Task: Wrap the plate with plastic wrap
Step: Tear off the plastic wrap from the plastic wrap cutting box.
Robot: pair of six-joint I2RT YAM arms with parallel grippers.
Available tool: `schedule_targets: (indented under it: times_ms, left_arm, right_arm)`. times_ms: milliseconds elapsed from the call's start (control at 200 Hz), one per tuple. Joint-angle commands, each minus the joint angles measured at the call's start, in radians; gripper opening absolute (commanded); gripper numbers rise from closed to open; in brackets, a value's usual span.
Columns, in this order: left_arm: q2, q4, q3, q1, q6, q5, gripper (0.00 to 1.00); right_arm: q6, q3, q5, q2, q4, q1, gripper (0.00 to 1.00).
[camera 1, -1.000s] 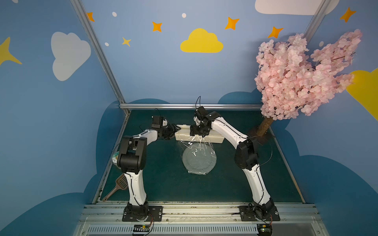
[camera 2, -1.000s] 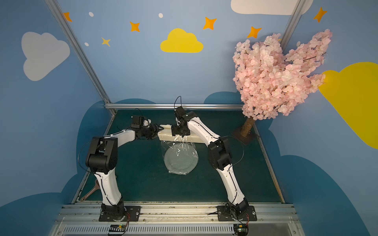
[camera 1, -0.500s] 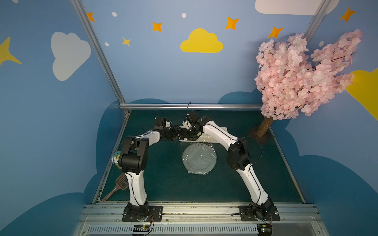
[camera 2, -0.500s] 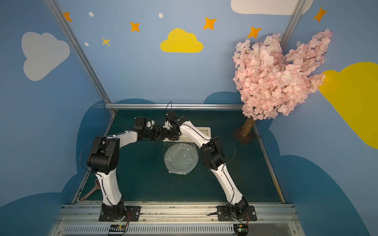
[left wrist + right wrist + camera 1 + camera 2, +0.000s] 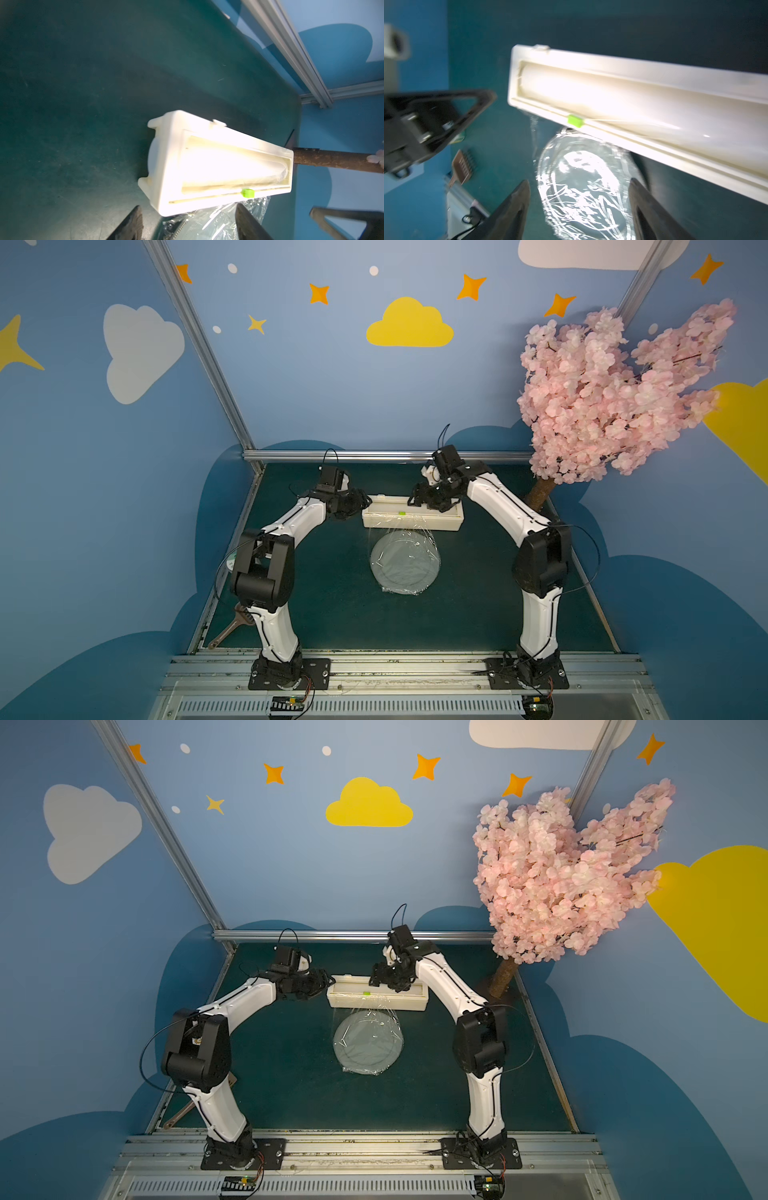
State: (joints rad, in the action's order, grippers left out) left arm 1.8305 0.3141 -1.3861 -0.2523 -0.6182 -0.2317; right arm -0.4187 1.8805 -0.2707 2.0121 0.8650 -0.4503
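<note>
Left claw (image 5: pixel 365 502) and right claw (image 5: pixel 416 501) gape empty at the dispenser box (image 5: pixel 440 523), twelve o'clock of the plate (image 5: pixel 405 570) under plastic wrap (image 5: pixel 401 533).

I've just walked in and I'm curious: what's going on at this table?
Two robot arms are wrapping a plate. The plastic wrap lies crinkled over it and runs back up to the box, apparently not yet cut. The left pincer sits by one end of the box and the right pincer hovers above it. Both are open and hold nothing.
</note>
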Motion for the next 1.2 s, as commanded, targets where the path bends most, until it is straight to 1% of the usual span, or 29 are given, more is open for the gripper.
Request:
schedule_targets:
  times_ms: [0,115,255,380,521,671,1001,1196]
  left_arm:
    - [0.003,0.141,-0.080,-0.092,0.091,0.165,0.71]
    - [0.077,0.215,-0.187,-0.171,0.137,0.226,0.73]
    - [0.193,0.332,-0.344,-0.239,0.211,0.276,0.73]
    - [0.287,0.448,-0.473,-0.281,0.290,0.319,0.72]
    - [0.369,0.573,-0.601,-0.297,0.337,0.344,0.71]
    - [0.407,0.626,-0.653,-0.304,0.356,0.397,0.70]
    - [0.460,0.710,-0.738,-0.304,0.337,0.482,0.68]
    - [0.475,0.721,-0.765,-0.304,0.338,0.497,0.68]
  right_arm:
    - [0.017,-0.076,0.063,0.013,0.012,0.086,0.75]
    - [0.020,-0.083,0.076,0.036,0.035,0.148,0.75]
    - [0.037,-0.074,0.099,0.061,0.050,0.172,0.75]
    - [0.052,-0.073,0.114,0.075,0.057,0.177,0.75]
    - [0.057,-0.090,0.114,0.081,0.046,0.178,0.75]
    - [0.059,-0.093,0.107,0.095,0.039,0.177,0.74]
    - [0.066,-0.107,0.123,0.109,0.034,0.177,0.74]
    - [0.064,-0.129,0.120,0.125,0.017,0.181,0.74]
